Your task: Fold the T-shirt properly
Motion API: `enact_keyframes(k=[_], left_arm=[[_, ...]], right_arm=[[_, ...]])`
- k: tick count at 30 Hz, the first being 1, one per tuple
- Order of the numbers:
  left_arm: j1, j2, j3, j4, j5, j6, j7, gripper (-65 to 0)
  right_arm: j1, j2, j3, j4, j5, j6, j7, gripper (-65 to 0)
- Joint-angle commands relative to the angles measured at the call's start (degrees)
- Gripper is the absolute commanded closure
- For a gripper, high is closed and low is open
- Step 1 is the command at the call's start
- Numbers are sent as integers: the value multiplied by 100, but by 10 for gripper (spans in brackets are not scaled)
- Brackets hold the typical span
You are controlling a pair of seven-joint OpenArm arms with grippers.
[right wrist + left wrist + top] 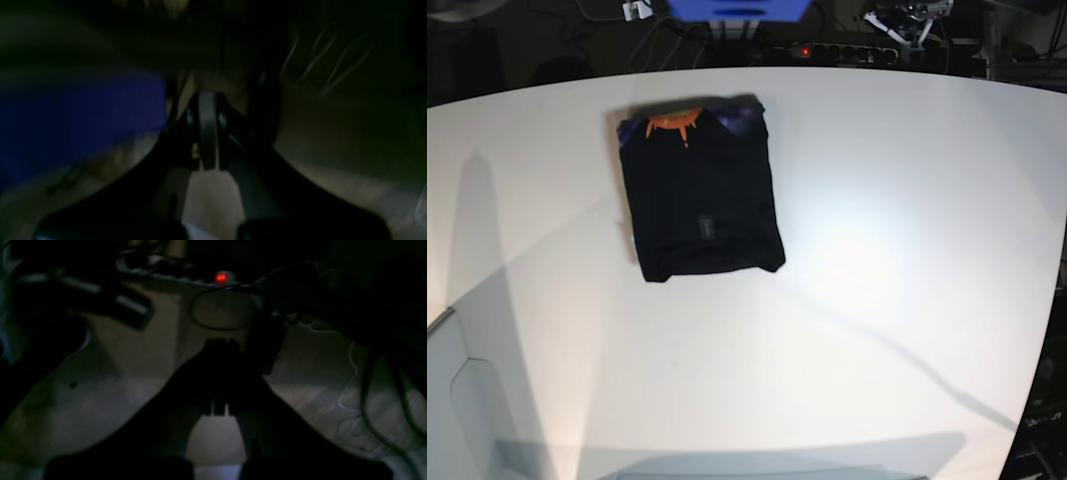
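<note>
The black T-shirt (699, 195) lies folded into a compact rectangle on the white table (877, 250), left of centre toward the far edge. An orange print (672, 123) shows at its far edge and a small label (707, 228) near its middle. Neither arm appears in the base view. The left wrist view is dark, and in it my left gripper (222, 343) is shut with nothing in it, over a pale floor. In the equally dim right wrist view, my right gripper (207, 98) is also shut and empty. Neither wrist view shows the T-shirt.
A power strip with a red light (221, 277) and looped cables (220, 311) lie beyond the left gripper. A blue object (76, 113) sits left of the right gripper. A white box edge (452, 400) stands at the table's near left.
</note>
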Motion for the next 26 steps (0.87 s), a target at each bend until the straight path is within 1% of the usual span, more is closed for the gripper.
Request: enact_keyframes(k=[1,3,4,5,6,7,8,11,14,15,18,19,21,22,24,26], left_arm=[[-30,-29,54,-139,11,117,-21,0],[-276,85,195,-499,11,407,-47,0],[-373,111,274,-649,11,556,-56,0],[-461,129,371,-746,11,662,-65,0],[-496,155,476,-790,2,732,-65,0],[-505,225,555,-798,2,811,-65,0],[-505,269,626,-790,2,838,-65,0],[-505,349,670,-798,2,873,-65,0],[-505,393,661,-798,2,873,-65,0],[-505,463,670,-798,2,873,-65,0],[-558,498,678,-825,2,881,-65,0],[-602,507,678,-833,2,881,-65,0],[-646,516,678,-833,11,881,-65,0],[-655,516,678,-833,11,881,-65,0],[-663,524,670,-833,11,961,-65,0],[-672,533,670,-833,11,1347,-65,0]], right_arm=[[213,199,20,-544,-134,-471,30,0],[732,402,-16,-1862,-160,-1324,417,0],[952,481,-24,-2451,-169,-1693,769,0],[1145,542,-24,-2979,-178,-2036,1182,0],[1260,560,-33,-3339,-186,-2256,1498,0],[1347,595,-33,-3594,-186,-2423,1744,0],[1409,595,-33,-3607,-186,-2581,1894,0],[1453,560,-33,-3607,-186,-2977,1850,0],[1655,463,-33,-3607,-186,-3188,1832,0],[1664,446,-33,-3607,-195,-3346,1832,0],[1682,419,-77,-3607,-195,-3997,1832,0],[1682,375,-183,-3607,-195,-4199,1832,0],[1690,305,-517,-3607,-195,-4498,1832,0],[1690,296,-719,-3607,-195,-4612,1832,0],[1690,279,-1018,-3607,-186,-4682,1832,0],[1717,261,-1132,-3607,-178,-4691,1832,0]])
